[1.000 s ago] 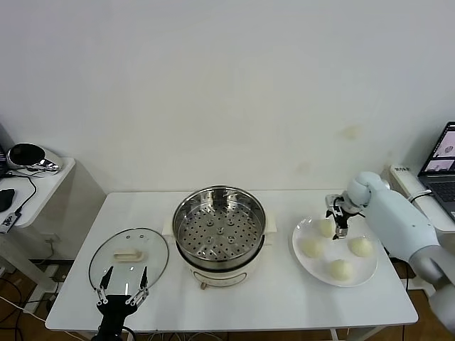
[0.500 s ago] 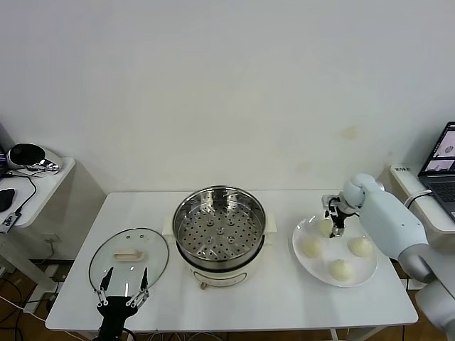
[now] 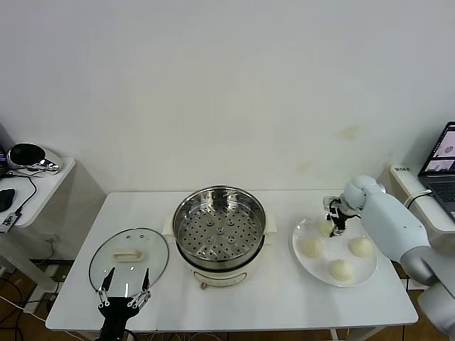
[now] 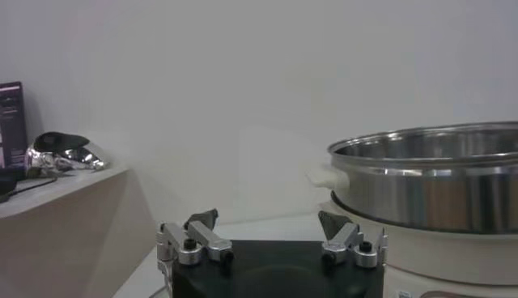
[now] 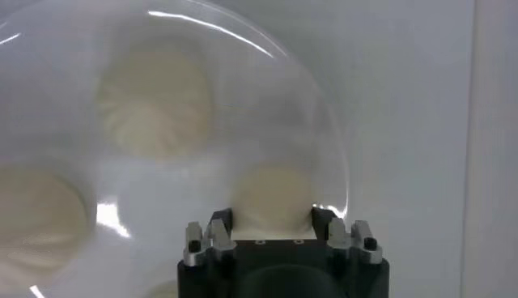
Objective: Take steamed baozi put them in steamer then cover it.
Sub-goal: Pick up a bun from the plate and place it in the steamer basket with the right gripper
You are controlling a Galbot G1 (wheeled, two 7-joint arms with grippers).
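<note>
Baozi (image 3: 326, 228) at plate's (image 3: 302, 261) twelve o'clock sits clamped in my right claw (image 3: 334, 226), steamer (image 3: 220, 227) empty; left claw (image 3: 124, 297) idles, spread apart.

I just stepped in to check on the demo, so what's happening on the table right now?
The right gripper has its fingers shut on one steamed baozi at the back of the white plate; three more baozi sit on the plate. The steamer stands open with nothing on its tray. Its glass lid lies beside it, and the left gripper waits open near the lid.
</note>
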